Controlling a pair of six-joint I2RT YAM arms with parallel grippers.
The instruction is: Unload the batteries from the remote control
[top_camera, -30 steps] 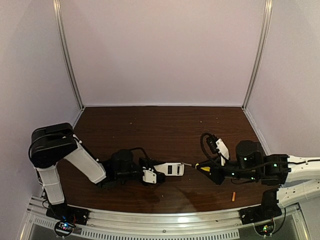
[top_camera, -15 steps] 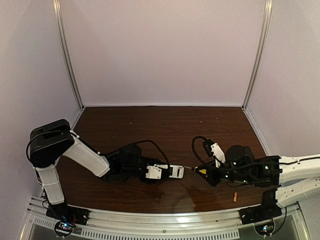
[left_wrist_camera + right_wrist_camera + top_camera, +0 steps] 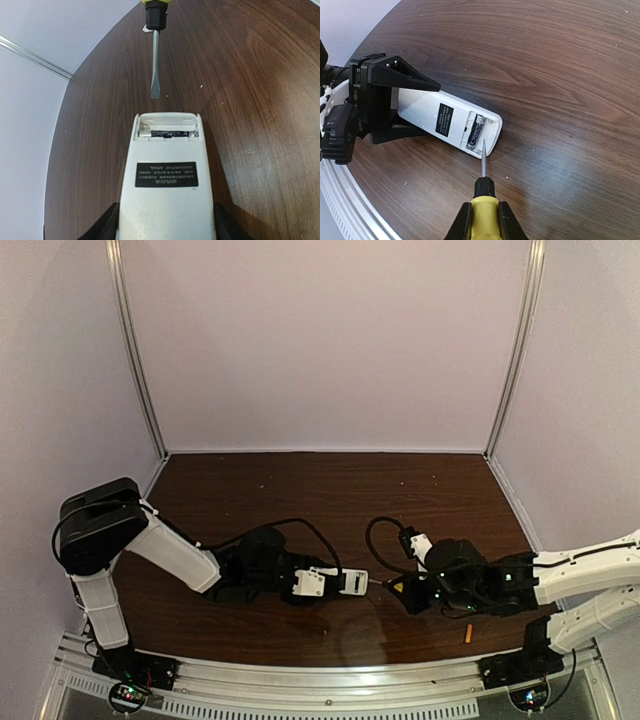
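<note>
The white remote control [image 3: 345,583] lies back up on the table, held at its near end by my left gripper [image 3: 312,585], which is shut on it. Its open recess [image 3: 166,131] holds one dark battery [image 3: 476,131]. The remote also shows in the left wrist view [image 3: 167,195] and the right wrist view [image 3: 445,120]. My right gripper [image 3: 412,592] is shut on a yellow-handled screwdriver [image 3: 485,212]; its blade tip [image 3: 484,142] is just short of the remote's open end. An orange battery [image 3: 466,632] lies loose on the table at the front right.
Dark wooden table [image 3: 330,490] with pale walls on three sides and a metal rail [image 3: 320,685] along the front edge. A black cable [image 3: 385,532] loops above the right wrist.
My right gripper has moved left with the screwdriver, bringing its tip close to the remote's open end. My left gripper still holds the remote in about the same place.
</note>
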